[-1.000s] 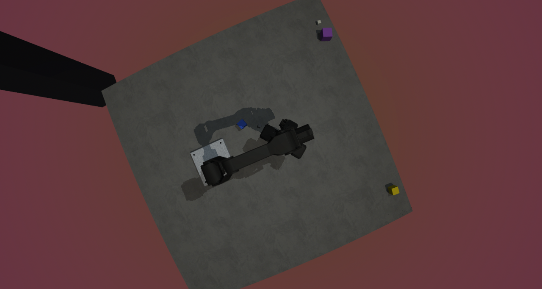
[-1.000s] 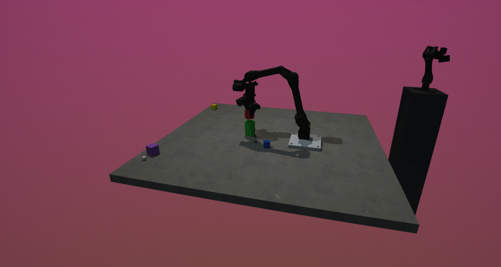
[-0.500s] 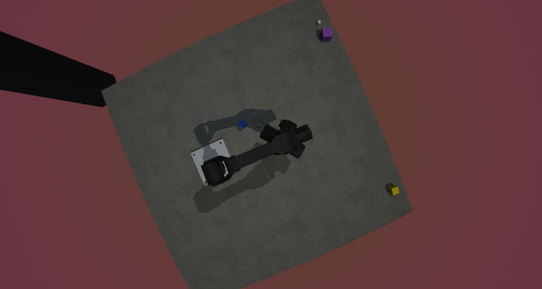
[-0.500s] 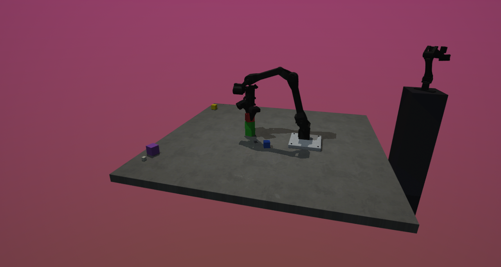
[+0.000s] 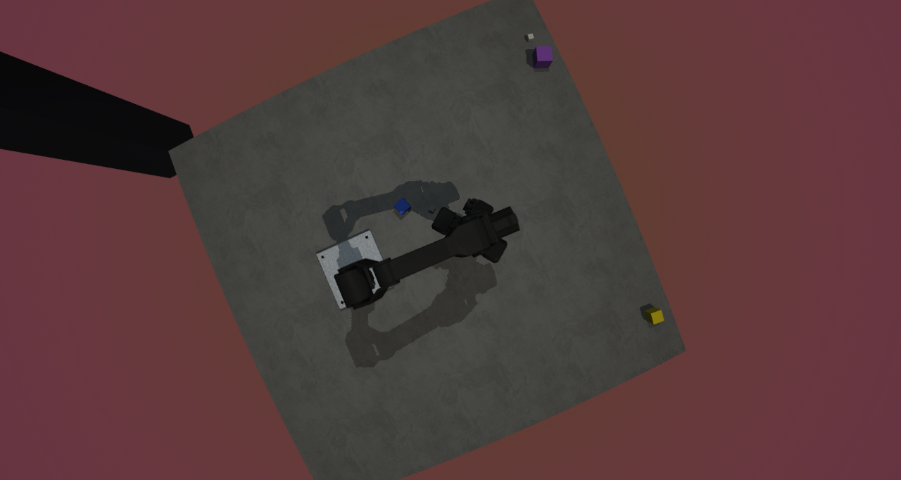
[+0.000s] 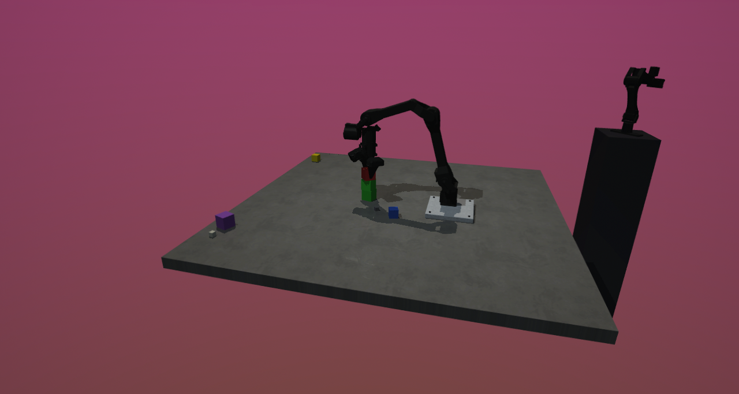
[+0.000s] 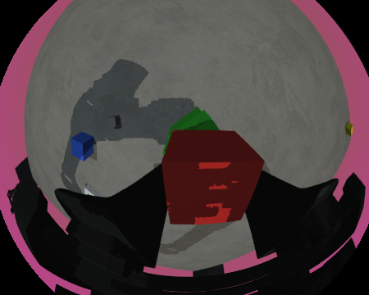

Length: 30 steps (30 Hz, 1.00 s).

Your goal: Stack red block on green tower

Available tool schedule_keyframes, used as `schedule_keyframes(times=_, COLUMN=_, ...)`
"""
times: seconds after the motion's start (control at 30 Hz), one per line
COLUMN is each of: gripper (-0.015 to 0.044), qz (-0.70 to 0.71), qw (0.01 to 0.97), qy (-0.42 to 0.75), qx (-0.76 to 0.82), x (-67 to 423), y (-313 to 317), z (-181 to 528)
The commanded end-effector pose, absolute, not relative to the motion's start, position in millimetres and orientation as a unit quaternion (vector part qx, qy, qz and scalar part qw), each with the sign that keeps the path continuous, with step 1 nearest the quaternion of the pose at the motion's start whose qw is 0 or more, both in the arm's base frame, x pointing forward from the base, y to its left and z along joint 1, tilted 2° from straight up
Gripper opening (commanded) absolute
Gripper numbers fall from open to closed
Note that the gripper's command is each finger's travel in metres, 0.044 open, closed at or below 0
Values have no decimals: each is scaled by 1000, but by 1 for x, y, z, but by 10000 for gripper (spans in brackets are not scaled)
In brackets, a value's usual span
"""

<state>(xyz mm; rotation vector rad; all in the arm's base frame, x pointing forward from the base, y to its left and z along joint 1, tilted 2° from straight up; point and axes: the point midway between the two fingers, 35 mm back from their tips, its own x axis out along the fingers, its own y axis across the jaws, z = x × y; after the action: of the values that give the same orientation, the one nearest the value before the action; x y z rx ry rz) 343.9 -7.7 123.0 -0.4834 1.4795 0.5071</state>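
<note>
My gripper (image 6: 369, 170) (image 7: 204, 164) is shut on the red block (image 6: 366, 173) (image 7: 212, 177). In the exterior view the red block sits right at the top of the green tower (image 6: 368, 190), and I cannot tell whether they touch. In the wrist view only a green edge of the tower (image 7: 193, 120) shows behind the red block. In the overhead view the arm (image 5: 469, 234) hides both the block and the tower.
A blue cube (image 5: 402, 207) (image 6: 393, 211) (image 7: 82, 146) lies close to the tower, towards the arm's white base plate (image 5: 330, 262) (image 6: 433, 213). A purple cube (image 5: 543, 56) (image 6: 224, 220) and a tiny white cube (image 5: 528, 36) (image 6: 212, 233) sit at one corner, a yellow cube (image 5: 654, 316) (image 6: 315, 157) at another.
</note>
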Motion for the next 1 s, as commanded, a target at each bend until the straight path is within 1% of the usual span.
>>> schedule_keyframes(times=0.0, gripper=0, qz=226, qw=684, qy=660, qx=-213, x=344, y=-7, z=122)
schedule_keyframes(times=0.33, gripper=0, qz=226, qw=684, qy=660, qx=-213, x=344, y=-7, z=125)
schedule_keyframes(times=0.87, gripper=420, qz=226, qw=683, qy=660, qx=-216, x=344, y=-8, z=123)
schedule_keyframes(times=0.9, gripper=440, qz=226, qw=683, qy=660, qx=-216, x=344, y=-8, z=123)
schedule_keyframes(times=0.97, gripper=440, qz=226, qw=683, qy=660, qx=-216, x=344, y=-8, z=123)
